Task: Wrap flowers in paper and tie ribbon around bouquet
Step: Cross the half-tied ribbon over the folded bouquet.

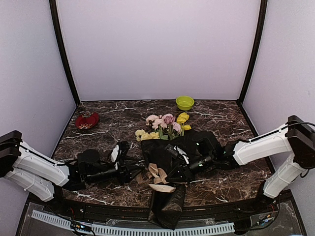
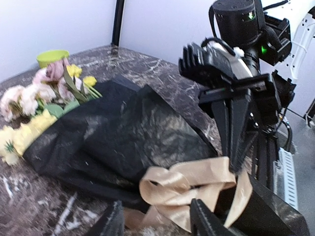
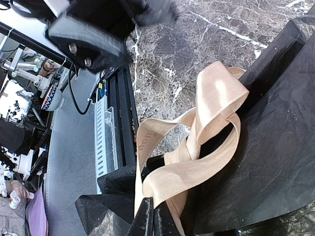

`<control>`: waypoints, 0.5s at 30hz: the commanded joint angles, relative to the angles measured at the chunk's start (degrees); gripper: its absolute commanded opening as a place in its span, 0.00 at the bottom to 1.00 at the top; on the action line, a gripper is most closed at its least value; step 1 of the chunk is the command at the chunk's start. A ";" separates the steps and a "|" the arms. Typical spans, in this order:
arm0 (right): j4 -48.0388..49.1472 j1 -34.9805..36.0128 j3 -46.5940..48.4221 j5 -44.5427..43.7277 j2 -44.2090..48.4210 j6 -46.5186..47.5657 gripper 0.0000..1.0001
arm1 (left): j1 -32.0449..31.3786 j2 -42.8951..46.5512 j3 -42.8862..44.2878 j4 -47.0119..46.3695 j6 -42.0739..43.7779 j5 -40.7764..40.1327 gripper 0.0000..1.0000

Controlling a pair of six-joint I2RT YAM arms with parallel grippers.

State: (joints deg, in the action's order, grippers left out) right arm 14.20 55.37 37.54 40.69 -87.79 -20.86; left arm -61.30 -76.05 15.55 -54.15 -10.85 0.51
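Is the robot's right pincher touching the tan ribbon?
Touching. In the right wrist view the right gripper is shut and the ribbon runs down and ends pinched between its closed fingertips, with no gap showing.

On the table (image 1: 221,123), the bouquet (image 1: 170,147) lay between your two grippers. Its paper (image 2: 123,132) stretched away ahead of your left gripper (image 2: 157,223), with the flowers (image 2: 39,98) sticking out at the end farthest from those fingers. The ribbon (image 2: 182,184) sat looped on the paper's near part, just beyond your left fingertips, between them and your right gripper (image 2: 236,162), whose fingers came down onto one strand. The paper's other end hung over the table's near edge. A bowl (image 1: 185,103) stood behind the flowers, well beyond both sets of fingers. A dish (image 1: 87,121) lay well apart from your left fingers, toward the back left corner.
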 commanded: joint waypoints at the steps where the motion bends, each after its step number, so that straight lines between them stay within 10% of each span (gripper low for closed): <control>1: 2.92 -0.33 0.65 -0.17 0.02 -0.59 0.02 | -2.25 2.43 -2.60 8.63 -1.70 2.93 0.41; 15: 3.02 -0.35 0.77 -0.29 0.52 -1.07 0.02 | -5.50 -11.37 2.44 0.20 2.94 2.23 0.58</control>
State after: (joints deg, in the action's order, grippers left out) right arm 15.16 55.37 37.54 40.66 -87.79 -21.69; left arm -66.67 -86.02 16.21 -48.93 -10.20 4.36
